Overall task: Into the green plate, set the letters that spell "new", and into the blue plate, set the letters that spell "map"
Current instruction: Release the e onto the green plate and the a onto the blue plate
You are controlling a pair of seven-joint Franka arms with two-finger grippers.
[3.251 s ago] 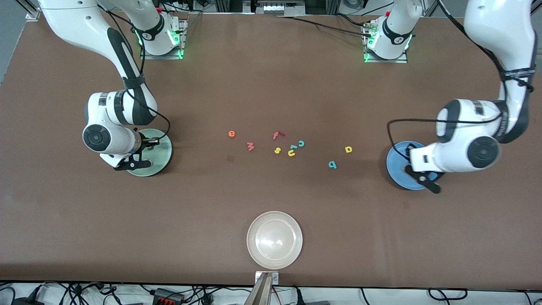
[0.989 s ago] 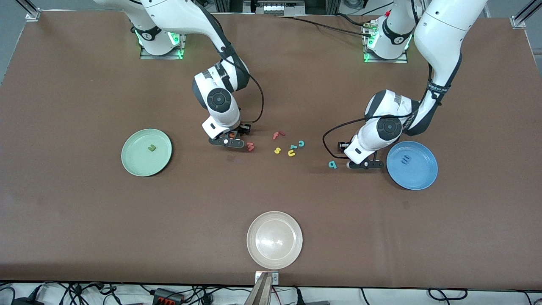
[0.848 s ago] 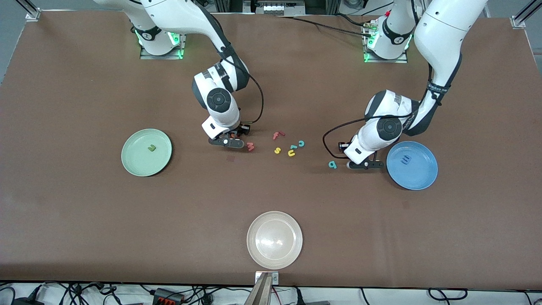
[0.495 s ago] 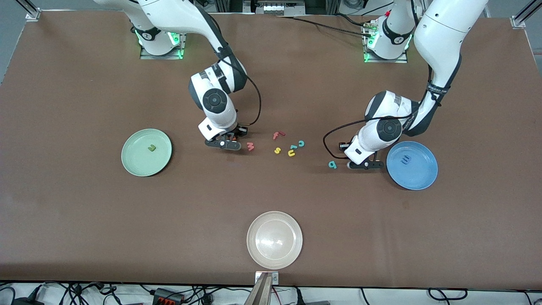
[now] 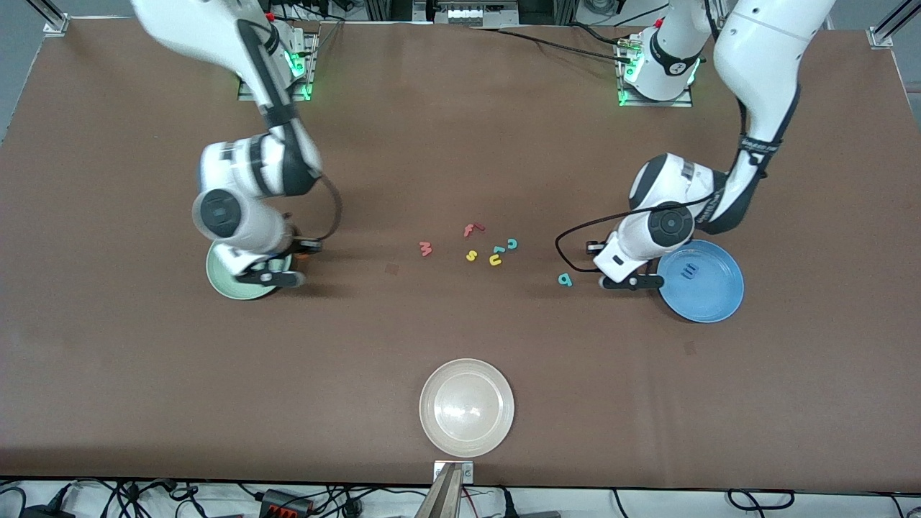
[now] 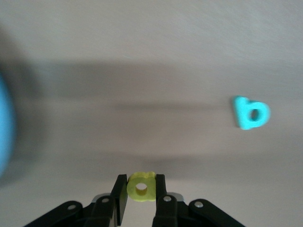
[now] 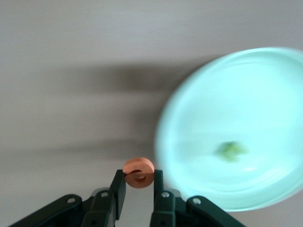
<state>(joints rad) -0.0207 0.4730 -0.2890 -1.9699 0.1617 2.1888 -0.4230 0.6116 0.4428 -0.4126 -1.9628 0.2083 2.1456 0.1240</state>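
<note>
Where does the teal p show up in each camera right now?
Front view: teal p lies on the table, between the letter cluster and the blue plate.
Left wrist view: teal p lies on bare table, apart from the left gripper.
Right wrist view: not in it.
Shared landmark: the blue plate.

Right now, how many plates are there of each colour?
Green plate: 1
Blue plate: 1
Whitish-beige plate: 1
Total: 3
</note>
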